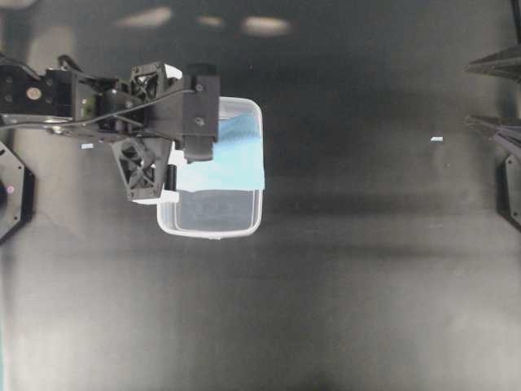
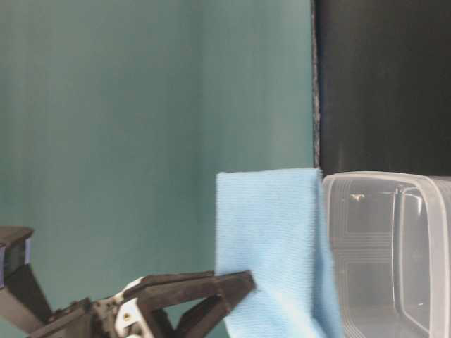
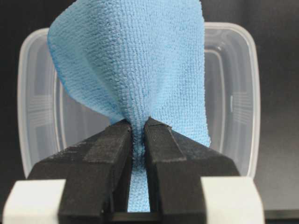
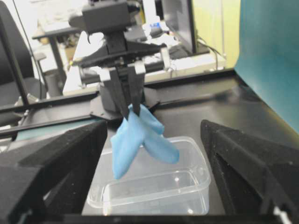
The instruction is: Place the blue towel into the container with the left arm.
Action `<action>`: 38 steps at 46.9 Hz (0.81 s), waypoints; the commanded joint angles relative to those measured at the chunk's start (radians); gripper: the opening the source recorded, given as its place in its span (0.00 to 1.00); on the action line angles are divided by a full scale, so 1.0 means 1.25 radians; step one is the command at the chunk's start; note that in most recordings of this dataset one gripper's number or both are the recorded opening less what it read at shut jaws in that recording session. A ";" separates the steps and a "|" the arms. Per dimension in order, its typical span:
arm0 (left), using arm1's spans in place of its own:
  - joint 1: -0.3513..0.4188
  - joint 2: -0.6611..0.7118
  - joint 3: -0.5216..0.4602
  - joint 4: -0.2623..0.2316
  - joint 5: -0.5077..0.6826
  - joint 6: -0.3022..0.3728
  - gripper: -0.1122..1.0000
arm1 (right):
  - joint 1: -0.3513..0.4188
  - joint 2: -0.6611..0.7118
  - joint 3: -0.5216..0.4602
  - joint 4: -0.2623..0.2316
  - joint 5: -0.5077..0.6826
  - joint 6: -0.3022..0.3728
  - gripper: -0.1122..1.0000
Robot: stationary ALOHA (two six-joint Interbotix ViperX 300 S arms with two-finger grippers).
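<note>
My left gripper (image 3: pixel 138 123) is shut on the blue towel (image 3: pixel 135 70), pinching a bunched fold between its black fingers (image 3: pixel 107 149). The towel (image 4: pixel 140 137) hangs down in two lobes over the open top of the container (image 4: pixel 154 198), a clear plastic tub on the black table. Seen from overhead, the left arm (image 1: pixel 122 106) reaches over the tub's left part, the towel (image 1: pixel 232 155) covers the container's far half, and the near half of the container (image 1: pixel 216 230) shows empty. My right gripper (image 1: pixel 488 94) rests at the right edge, open and holding nothing.
Small white scraps lie on the black table (image 1: pixel 366 285), a first scrap (image 1: pixel 437 139) at the right and a second scrap (image 1: pixel 87 147) by the left arm. A teal backdrop (image 2: pixel 141 141) stands behind the table. The left arm's base (image 4: pixel 117 100) sits to the left of the container.
</note>
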 commanded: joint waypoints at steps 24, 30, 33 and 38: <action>0.012 0.013 0.002 0.004 -0.023 -0.079 0.91 | -0.001 0.001 -0.013 0.002 -0.013 -0.001 0.80; 0.000 -0.058 0.018 0.002 -0.042 -0.086 0.89 | -0.002 0.000 -0.012 0.002 -0.013 -0.001 0.80; -0.005 -0.106 0.032 0.002 -0.063 -0.092 0.89 | -0.001 0.000 -0.012 0.002 -0.015 -0.002 0.80; -0.018 -0.205 0.070 0.004 -0.131 -0.091 0.90 | -0.002 0.000 -0.011 0.002 -0.013 -0.002 0.80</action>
